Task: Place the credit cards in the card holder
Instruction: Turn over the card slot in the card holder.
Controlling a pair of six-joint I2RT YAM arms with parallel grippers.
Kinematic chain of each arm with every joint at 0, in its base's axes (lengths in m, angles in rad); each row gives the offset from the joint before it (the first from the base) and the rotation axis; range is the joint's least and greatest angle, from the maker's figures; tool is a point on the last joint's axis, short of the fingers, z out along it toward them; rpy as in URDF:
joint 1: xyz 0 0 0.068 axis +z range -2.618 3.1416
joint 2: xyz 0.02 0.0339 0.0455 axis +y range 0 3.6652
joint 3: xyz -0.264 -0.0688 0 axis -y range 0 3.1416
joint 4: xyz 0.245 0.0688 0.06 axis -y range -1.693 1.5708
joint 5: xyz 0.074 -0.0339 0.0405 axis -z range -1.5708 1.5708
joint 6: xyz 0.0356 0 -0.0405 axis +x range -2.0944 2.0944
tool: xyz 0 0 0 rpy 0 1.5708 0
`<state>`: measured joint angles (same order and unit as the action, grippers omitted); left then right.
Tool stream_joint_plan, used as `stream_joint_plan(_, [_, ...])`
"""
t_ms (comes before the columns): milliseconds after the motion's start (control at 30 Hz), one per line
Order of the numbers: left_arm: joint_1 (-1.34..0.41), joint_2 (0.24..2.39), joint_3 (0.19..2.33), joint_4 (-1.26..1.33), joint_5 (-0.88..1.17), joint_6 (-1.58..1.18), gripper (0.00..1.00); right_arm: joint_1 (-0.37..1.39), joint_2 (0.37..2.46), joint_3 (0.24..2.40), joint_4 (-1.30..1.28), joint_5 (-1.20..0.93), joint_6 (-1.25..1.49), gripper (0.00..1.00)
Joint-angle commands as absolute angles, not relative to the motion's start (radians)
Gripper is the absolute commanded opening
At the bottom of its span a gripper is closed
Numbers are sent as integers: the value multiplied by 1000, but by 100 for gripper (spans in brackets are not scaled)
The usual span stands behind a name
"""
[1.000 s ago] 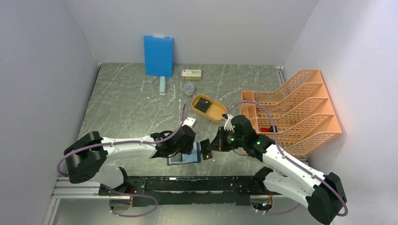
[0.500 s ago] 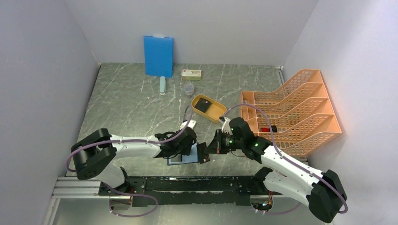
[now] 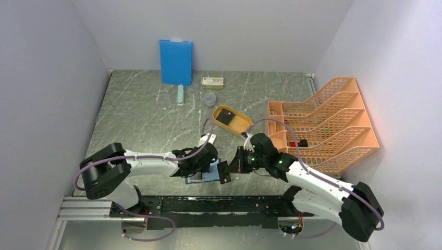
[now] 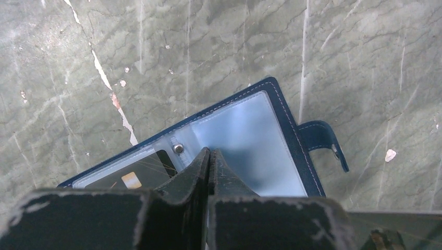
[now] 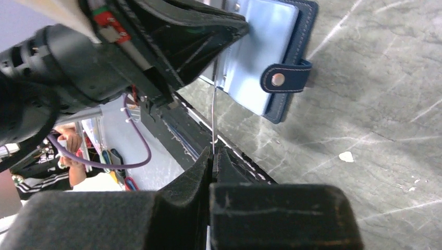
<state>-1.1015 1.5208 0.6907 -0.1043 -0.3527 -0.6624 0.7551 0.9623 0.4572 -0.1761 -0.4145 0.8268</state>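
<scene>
The navy card holder point(image 3: 204, 177) point(image 4: 250, 125) lies open near the table's front edge, light blue sleeves up and clasp tab point(image 4: 320, 138) to the right. A dark credit card point(image 4: 133, 177) with a gold chip sits in its left sleeve. My left gripper point(image 3: 211, 163) point(image 4: 209, 152) is shut at the holder's middle, seemingly pinching a clear sleeve. My right gripper point(image 3: 235, 165) point(image 5: 212, 151) is shut on a dark credit card point(image 3: 224, 172), seen edge-on point(image 5: 213, 114) and reaching the holder point(image 5: 260, 52). Another dark card point(image 3: 224, 117) lies in the yellow tray point(image 3: 243, 128).
An orange file rack point(image 3: 323, 125) stands at the right. At the back are a blue board point(image 3: 175, 62), a small box point(image 3: 212, 82), a small cup point(image 3: 209, 99) and a pale green stick point(image 3: 180, 95). A black rail point(image 3: 208, 205) runs along the near edge.
My left gripper's jaws have closed over the holder. My right gripper has carried its card leftward, up to the holder.
</scene>
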Motion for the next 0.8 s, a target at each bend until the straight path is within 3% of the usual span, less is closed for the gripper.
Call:
stream_joint_plan(0, [-1105,1533,655,-115,-377,-671,5,767,1006,428,-144,-394,849,0])
stream_joint_plan(200, [-1105,1493,672,-131,-360,-674,6,765,1077,409,-131,-344,878,0])
stream_joint_plan(467, [-1117,1408,733,-150,-297,-651,37,766,1077,404,-137,-322,887,0])
stream_joint_plan(600, [-1159,1434,785,-188,-322,-637,45,766,1064,404,-156,-303,884,0])
stream_joint_plan(767, [-1186,1515,826,-245,-378,-648,49,766,1051,399,-167,-289,890,0])
